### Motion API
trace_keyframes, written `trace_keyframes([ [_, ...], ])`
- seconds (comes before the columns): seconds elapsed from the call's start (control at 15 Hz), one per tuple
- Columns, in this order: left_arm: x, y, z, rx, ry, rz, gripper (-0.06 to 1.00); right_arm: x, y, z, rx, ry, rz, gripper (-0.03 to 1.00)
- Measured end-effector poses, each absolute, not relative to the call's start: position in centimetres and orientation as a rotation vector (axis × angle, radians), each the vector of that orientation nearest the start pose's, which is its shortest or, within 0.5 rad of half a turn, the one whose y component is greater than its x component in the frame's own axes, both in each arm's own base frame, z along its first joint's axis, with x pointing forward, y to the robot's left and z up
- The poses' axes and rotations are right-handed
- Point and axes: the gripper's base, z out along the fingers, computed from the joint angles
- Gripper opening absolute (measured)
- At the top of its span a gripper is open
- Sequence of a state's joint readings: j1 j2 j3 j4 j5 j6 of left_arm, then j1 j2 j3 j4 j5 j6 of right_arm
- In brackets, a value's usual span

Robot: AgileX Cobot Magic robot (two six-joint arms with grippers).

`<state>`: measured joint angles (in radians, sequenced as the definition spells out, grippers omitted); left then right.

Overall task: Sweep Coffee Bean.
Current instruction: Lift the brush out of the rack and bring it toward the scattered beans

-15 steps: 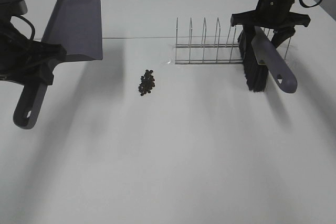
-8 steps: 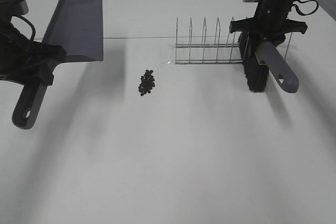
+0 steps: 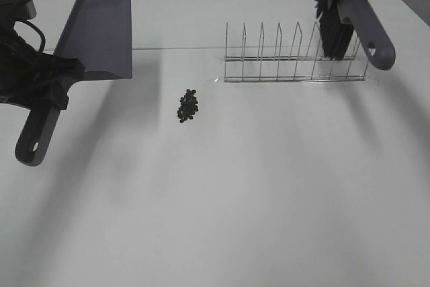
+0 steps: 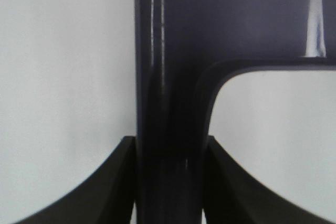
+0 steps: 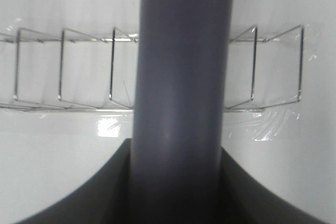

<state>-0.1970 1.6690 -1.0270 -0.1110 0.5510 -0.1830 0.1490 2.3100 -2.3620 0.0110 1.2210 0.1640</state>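
A small pile of dark coffee beans (image 3: 188,105) lies on the white table, left of centre. My left gripper (image 3: 48,80) is shut on the handle of the purple-grey dustpan (image 3: 97,31), held in the air at the far left; its handle fills the left wrist view (image 4: 170,129). My right gripper, mostly cut off at the top right edge, is shut on the handle of the brush (image 3: 366,21), whose black bristles (image 3: 334,21) hang over the wire rack. The brush handle fills the right wrist view (image 5: 181,87).
A wire rack (image 3: 295,55) with several upright dividers stands on the table behind and right of the beans; it also shows in the right wrist view (image 5: 63,72). The table's back edge runs near the top of the exterior view.
My right gripper has lifted the brush up out of the rack's right end and toward the back. The dustpan and the beans have not moved.
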Motion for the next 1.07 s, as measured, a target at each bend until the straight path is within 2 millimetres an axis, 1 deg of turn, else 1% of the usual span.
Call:
trace_keyframes([
  [0.07,32.4,-7.0,20.6,-0.09,2.69,-0.227,0.35,49.5,7.6,29.9,0.022,2.625,0.135,0.34],
  [0.2,32.4,-7.0,20.6,-0.09,2.69,-0.227,0.35,48.4,7.7,32.0,0.024,2.597,0.176,0.34],
  [0.33,32.4,-7.0,20.5,-0.09,2.693,-0.226,0.35,46.9,7.8,32.3,0.026,2.635,0.206,0.34],
  [0.47,32.6,-7.1,19.6,-0.089,2.721,-0.22,0.35,45.2,8.4,31.3,0.003,2.711,0.19,0.34],
  [0.53,32.7,-7.2,19.1,-0.088,2.736,-0.216,0.35,44.7,8.7,31.0,-0.006,2.73,0.177,0.34],
  [0.6,32.9,-7.4,18.0,-0.082,2.766,-0.21,0.35,43.7,9.6,30.5,-0.033,2.762,0.121,0.34],
  [0.73,33.1,-8.5,15.8,-0.045,2.82,-0.199,0.35,41.5,12.9,28.8,-0.17,2.802,-0.075,0.34],
  [0.8,33.1,-9.6,14.7,-0.007,2.832,-0.201,0.35,40.2,15.3,27.6,-0.252,2.81,-0.171,0.34],
  [0.93,33.1,-10.2,12.9,-0.017,2.874,-0.194,0.35,38.6,18.4,25.6,-0.35,2.837,-0.226,0.34],
  [1.07,33.1,-10.2,11.3,-0.025,2.915,-0.179,0.35,38.0,20.6,23.8,-0.436,2.856,-0.249,0.34],
])
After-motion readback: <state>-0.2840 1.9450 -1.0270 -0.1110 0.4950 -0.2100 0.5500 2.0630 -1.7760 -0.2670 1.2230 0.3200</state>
